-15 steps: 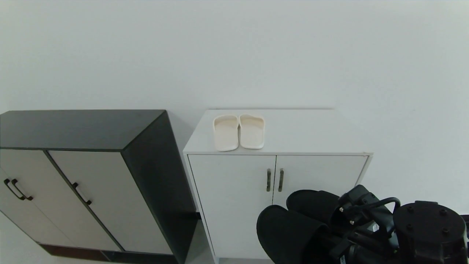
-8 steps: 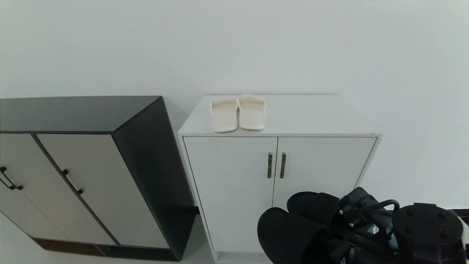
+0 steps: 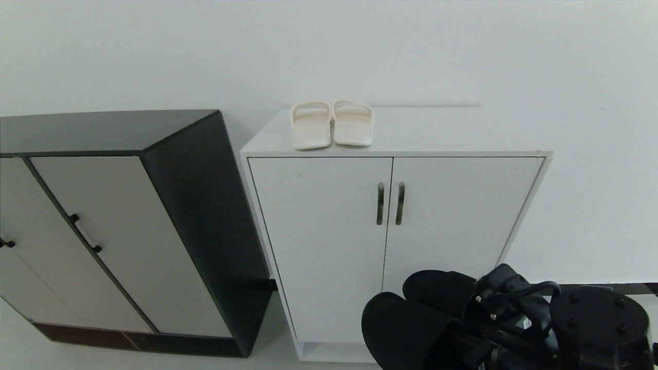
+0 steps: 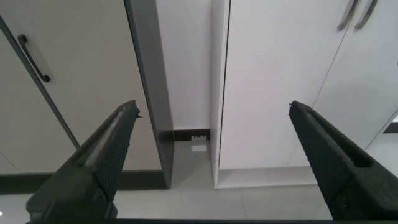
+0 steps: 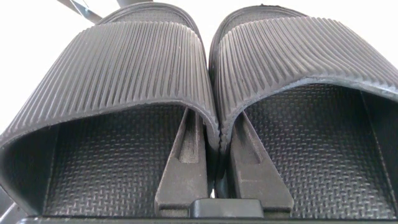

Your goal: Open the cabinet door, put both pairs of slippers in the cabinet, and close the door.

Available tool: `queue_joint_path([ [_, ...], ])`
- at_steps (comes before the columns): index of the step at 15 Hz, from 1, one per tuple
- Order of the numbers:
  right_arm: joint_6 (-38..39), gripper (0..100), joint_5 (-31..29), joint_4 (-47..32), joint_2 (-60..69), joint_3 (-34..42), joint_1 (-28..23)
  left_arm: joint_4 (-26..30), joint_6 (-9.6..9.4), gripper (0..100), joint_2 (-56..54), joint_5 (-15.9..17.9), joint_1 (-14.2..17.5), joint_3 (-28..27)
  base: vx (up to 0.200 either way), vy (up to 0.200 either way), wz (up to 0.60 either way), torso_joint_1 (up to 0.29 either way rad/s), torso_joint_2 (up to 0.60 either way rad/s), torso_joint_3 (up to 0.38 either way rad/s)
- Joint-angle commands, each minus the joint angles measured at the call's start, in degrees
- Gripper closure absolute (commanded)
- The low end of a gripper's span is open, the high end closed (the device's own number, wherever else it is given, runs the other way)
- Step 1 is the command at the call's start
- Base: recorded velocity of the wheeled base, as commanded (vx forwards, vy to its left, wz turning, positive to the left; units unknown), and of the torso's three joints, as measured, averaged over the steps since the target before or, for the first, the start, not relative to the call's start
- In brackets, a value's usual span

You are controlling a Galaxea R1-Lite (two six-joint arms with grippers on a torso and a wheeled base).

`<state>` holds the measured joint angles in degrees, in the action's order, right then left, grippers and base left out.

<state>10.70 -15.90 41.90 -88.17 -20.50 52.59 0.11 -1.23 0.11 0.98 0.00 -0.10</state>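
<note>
A white two-door cabinet (image 3: 329, 246) stands against the wall with both doors closed and two dark handles (image 3: 389, 203) at the middle. A pair of cream slippers (image 3: 331, 124) rests on its top, toward the left. My right gripper (image 5: 212, 158) is shut on the pair of black slippers (image 3: 416, 316), one finger inside each, pinching their inner walls together; they hang low in front of the right door. My left gripper (image 4: 211, 149) is open, low, facing the gap between the two cabinets, with nothing between its fingers.
A black cabinet (image 3: 128, 226) with grey doors and black handles stands to the left, close beside the white one. A narrow gap (image 4: 186, 124) separates them. Pale floor (image 4: 186, 205) lies in front.
The head view has shifted downward, so both cabinets sit higher in the picture and the white cabinet's base shows. The black slippers stay held in the same spot.
</note>
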Motion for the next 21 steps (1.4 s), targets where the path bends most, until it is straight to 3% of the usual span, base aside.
queue_joint_path([
  [1,0.0,100,0.0,0.0,-0.2,0.2,0.1,0.1,0.00,0,0.0,0.0,0.0,0.0,0.000,0.000,0.00,-0.159,0.47,0.325],
  [5,0.0,100,0.0,0.5,-0.1,0.8,0.2,-0.6,-0.35,0,4.8,0.2,-0.4,-1.0,0.000,0.000,0.00,-0.138,0.47,0.330],
  [6,0.0,100,0.0,1.3,-0.3,1.0,0.1,-3.1,3.87,0,11.8,2.4,-0.7,-6.6,0.000,0.000,0.00,-0.119,0.46,0.349],
  [7,0.0,100,0.0,1.5,-0.8,1.1,0.1,-5.0,5.54,0,16.2,4.8,-0.8,-8.5,0.000,0.000,0.00,-0.095,0.46,0.359],
  [9,0.0,100,0.0,2.0,-1.1,1.2,0.1,-11.3,5.36,0,27.4,12.2,-0.8,-9.7,0.000,0.000,0.00,-0.090,0.45,0.371],
  [12,0.0,100,-0.3,2.3,-1.3,1.1,0.1,-27.5,5.36,0,46.0,20.6,-1.2,-9.7,0.000,0.000,0.00,-0.043,0.44,0.383],
  [17,-0.4,100,-0.3,3.3,-2.4,1.2,0.2,-45.0,7.03,0,68.7,21.3,-18.3,-15.5,0.000,0.000,0.00,-0.005,0.19,0.180],
  [19,-0.4,100,-0.2,3.3,-2.4,1.3,0.2,-46.3,9.05,0,73.2,20.3,-22.3,-20.6,0.000,0.000,0.00,0.000,0.00,0.000],
  [21,-0.5,100,-0.2,3.4,-2.7,1.1,0.2,-46.3,12.48,0,77.2,20.1,-25.8,-28.0,0.000,0.000,0.00,0.000,0.00,0.000],
])
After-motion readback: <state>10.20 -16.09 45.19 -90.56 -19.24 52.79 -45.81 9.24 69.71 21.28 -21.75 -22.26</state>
